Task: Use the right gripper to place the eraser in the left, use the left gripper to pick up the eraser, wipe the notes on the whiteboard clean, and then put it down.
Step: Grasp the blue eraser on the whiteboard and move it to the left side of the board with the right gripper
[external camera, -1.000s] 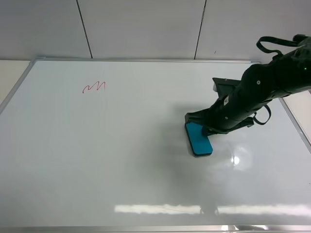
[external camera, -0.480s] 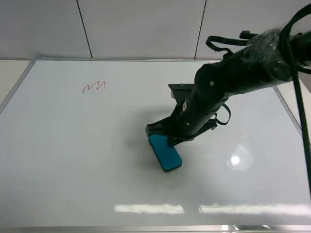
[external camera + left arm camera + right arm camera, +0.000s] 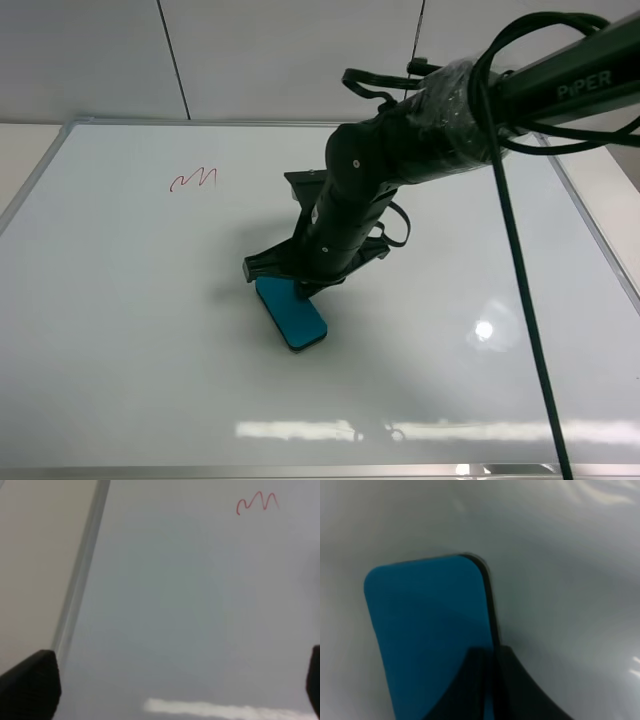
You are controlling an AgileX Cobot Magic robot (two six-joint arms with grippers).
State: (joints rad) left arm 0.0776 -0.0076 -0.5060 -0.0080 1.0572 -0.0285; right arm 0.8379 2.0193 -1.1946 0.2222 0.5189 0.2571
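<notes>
Whiteboard (image 3: 120,340): closed right gripper (image 3: 303,290) touching eraser (image 3: 292,318), well apart from notes (image 3: 194,180).

Whiteboard (image 3: 120,330): glossy white with a faint grey cast. Thin silver frame (image 3: 300,124). White glare bars along the near edge and one round white glare spot toward the right edge.

Notes (image 3: 194,180): thin red zigzag line near the far-left corner. The left wrist view shows the same red.

Eraser (image 3: 292,312): plain teal-blue top, no pattern, with a thin dark band along its base edge.

Right gripper (image 3: 300,287) and arm (image 3: 420,130): black, with white lettering (image 3: 585,85) on the upper link. Cable (image 3: 520,300): black.

Left gripper (image 3: 170,690): fingertips black.

Wall (image 3: 290,60): pale grey-white panels with dark seams.

Surface (image 3: 18,150) beyond the whiteboard's left edge: beige.
</notes>
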